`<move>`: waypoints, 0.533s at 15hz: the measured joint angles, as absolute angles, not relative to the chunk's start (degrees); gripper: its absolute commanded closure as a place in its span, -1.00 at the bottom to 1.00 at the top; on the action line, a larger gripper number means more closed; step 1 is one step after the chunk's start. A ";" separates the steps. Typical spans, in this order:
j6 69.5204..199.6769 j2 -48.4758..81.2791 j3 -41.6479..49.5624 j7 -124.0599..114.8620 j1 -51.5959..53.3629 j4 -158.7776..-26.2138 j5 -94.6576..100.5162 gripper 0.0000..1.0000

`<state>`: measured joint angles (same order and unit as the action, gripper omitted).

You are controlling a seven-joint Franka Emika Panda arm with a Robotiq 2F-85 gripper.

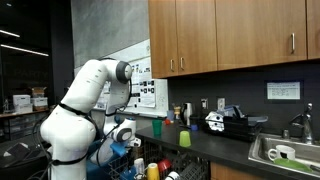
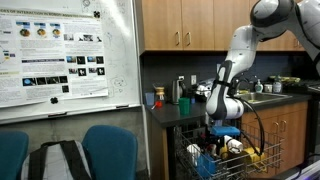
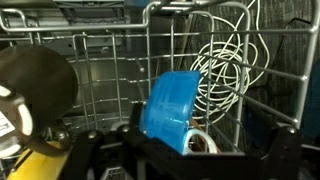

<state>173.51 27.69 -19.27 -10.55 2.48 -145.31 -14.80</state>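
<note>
Item: blue cup (image 3: 170, 110), plastic by the look of it.
Location: inside the wire rack (image 3: 110, 50) of a pulled-out dishwasher drawer, below the front edge of the bench (image 1: 215, 145).
Posture: on its side or steeply tipped among the tines, not upright. Which end is the mouth cannot be told.
Long axis: runs up the wrist view and leans slightly, so it lies crosswise to the line from one finger to the other.
Fingers (image 3: 288, 148): spread wide and empty. One dark tip shows at each lower corner of the wrist view.
Bearing from fingers: the cup lies straight ahead and just below, centred in the gap. The pictures show no contact.
Arm: single arm (image 2: 240, 50), bent down from above, with its wrist low over the rack in both exterior views.
Neighbours, one side: a loose coil of white wire (image 3: 230, 65), on the floor outside the rack and not touching the cup.
Neighbours, other side: a dark bowl (image 3: 35, 85), apart from the cup, and a yellow item (image 3: 40, 165) low in the corner, too blurred to name.
</note>
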 measured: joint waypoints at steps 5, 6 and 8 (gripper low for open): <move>174.38 30.28 -19.33 -8.69 0.82 -143.95 -14.80 -1.00; 174.47 30.68 -19.34 -8.34 0.51 -143.67 -14.80 -1.00; 174.62 31.51 -19.36 -7.70 0.02 -142.96 -14.75 -1.00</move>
